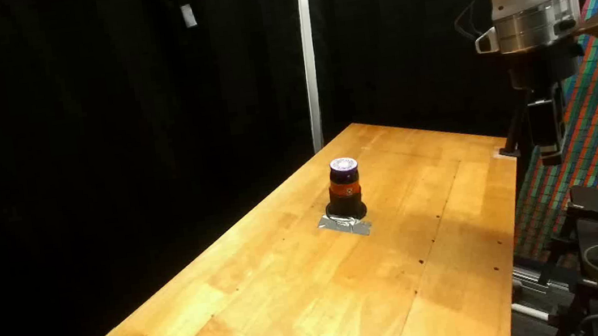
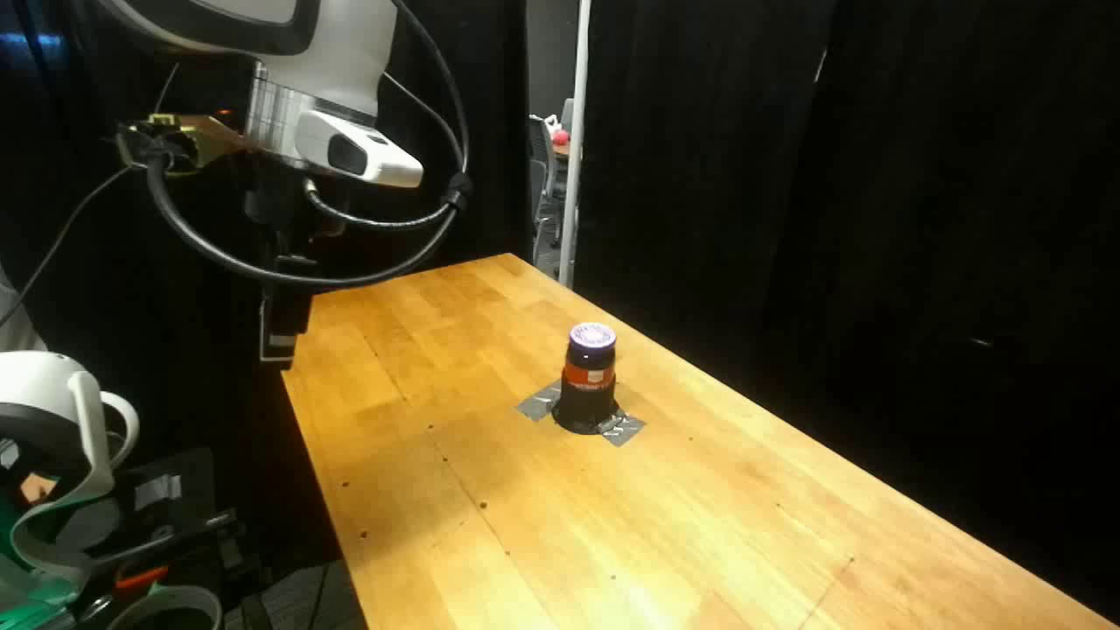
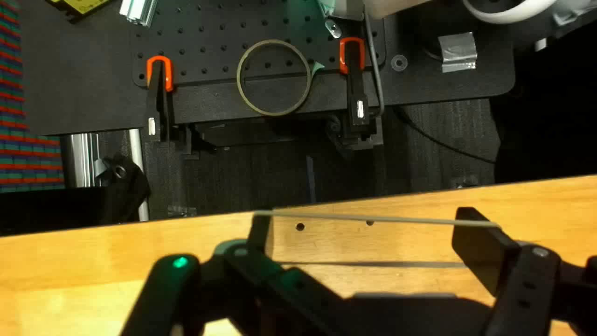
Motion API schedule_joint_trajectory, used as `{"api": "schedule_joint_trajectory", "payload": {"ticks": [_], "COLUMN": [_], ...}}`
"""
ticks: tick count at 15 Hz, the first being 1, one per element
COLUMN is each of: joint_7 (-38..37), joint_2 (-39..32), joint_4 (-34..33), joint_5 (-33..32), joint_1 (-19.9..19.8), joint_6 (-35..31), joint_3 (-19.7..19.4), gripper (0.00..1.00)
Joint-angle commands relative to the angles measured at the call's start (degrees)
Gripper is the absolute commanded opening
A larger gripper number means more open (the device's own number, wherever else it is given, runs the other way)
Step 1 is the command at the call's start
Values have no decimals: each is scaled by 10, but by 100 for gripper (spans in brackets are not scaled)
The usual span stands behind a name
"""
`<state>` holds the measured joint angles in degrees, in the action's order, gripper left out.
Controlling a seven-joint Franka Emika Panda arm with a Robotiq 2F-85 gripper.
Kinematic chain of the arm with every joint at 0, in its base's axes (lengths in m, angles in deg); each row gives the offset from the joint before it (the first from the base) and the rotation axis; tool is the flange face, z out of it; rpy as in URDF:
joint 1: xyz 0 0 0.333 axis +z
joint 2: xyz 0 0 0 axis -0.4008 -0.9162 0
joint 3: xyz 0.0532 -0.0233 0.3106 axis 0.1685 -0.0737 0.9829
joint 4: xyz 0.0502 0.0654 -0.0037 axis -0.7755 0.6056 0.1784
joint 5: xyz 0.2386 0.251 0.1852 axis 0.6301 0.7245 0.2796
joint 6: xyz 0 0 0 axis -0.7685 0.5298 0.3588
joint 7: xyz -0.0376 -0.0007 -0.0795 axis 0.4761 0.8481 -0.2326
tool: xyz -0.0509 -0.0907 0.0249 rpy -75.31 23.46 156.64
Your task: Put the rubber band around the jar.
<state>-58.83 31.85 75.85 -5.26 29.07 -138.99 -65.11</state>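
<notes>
The jar [image 1: 345, 188] stands upright on the wooden table in both exterior views [image 2: 588, 376]. It has a dark purple lid with a whitish top and an orange-red label. Its lower part sits in a black round base [image 2: 584, 413] taped to the table. My gripper [image 1: 551, 151] hangs above the table's edge, well apart from the jar and higher than it; it also shows in an exterior view [image 2: 280, 346]. In the wrist view the gripper [image 3: 371, 235] is open. A pale rubber band [image 3: 373, 218] is stretched around both spread fingers. The jar is out of the wrist view.
The wooden table [image 1: 315, 303] has silver tape [image 1: 355, 228] at the base. Beside it, across a gap, is a black bench [image 3: 210, 100] with orange-tipped clamps [image 3: 353, 60] and a tape roll [image 3: 274, 112]. Black curtains stand behind. A cable [image 2: 324, 282] loops below the wrist.
</notes>
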Motion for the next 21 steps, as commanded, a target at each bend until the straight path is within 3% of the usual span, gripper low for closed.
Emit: {"api": "schedule_joint_trajectory", "payload": {"ticks": [1, 6, 9, 15, 19, 21], "joint_7": [-1, -1, -27, -105, -159, -169], "joint_2": [0, 0, -35, -164, -283, -345], "joint_4": [-2, -3, -55, -226, -358, -423], "joint_5": [-2, -2, -7, -78, -162, -184], "joint_1": [4, 4, 2, -10, -7, 13], "joint_6": [1, 1, -39, -191, -221, -218], "joint_3": [-4, -4, 6, 15, 9, -16], "gripper": [100, 100, 100, 100, 100, 100]}}
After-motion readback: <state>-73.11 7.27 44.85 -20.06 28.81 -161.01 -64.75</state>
